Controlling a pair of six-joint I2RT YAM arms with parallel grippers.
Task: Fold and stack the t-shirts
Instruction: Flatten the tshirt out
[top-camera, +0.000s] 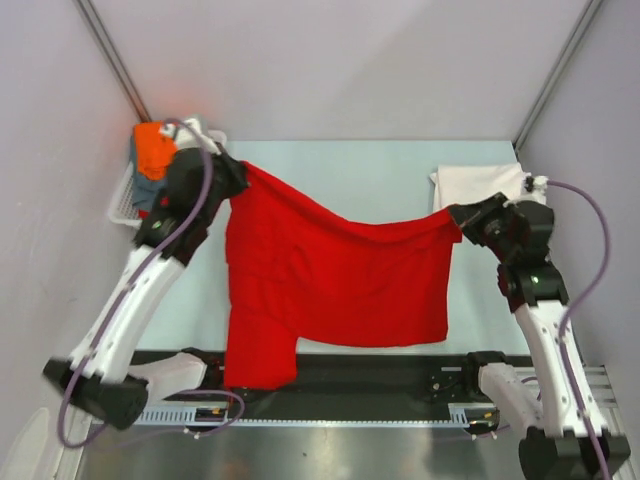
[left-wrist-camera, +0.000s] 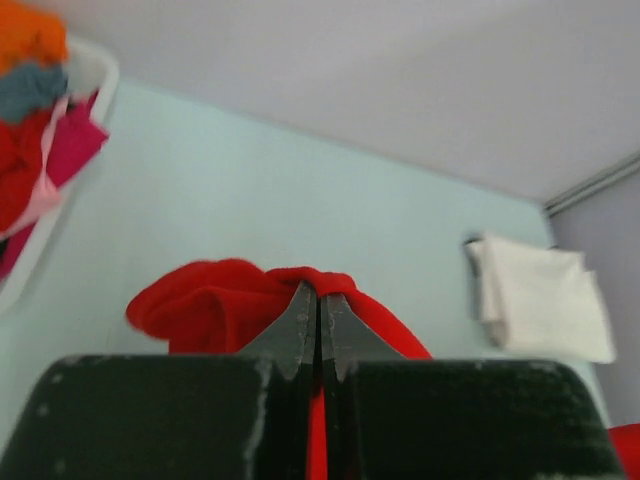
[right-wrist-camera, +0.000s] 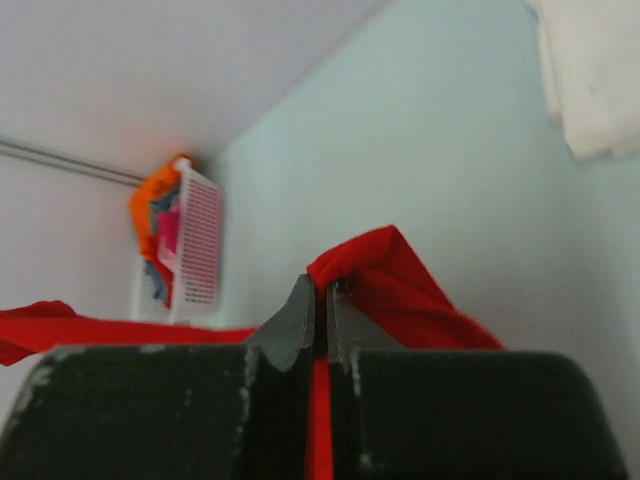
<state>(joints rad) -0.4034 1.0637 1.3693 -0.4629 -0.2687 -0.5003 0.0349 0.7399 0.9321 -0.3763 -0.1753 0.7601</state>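
Holding red t-shirt (top-camera: 330, 270) edge taut | left pincer (top-camera: 232, 172) | right pincer (top-camera: 458, 216)

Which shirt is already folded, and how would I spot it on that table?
Look to the far right corner of the pale table, just behind the right pincer. A folded cream-white t-shirt lies flat there, the only pale garment, unlike the red t-shirt stretched between the pincers.
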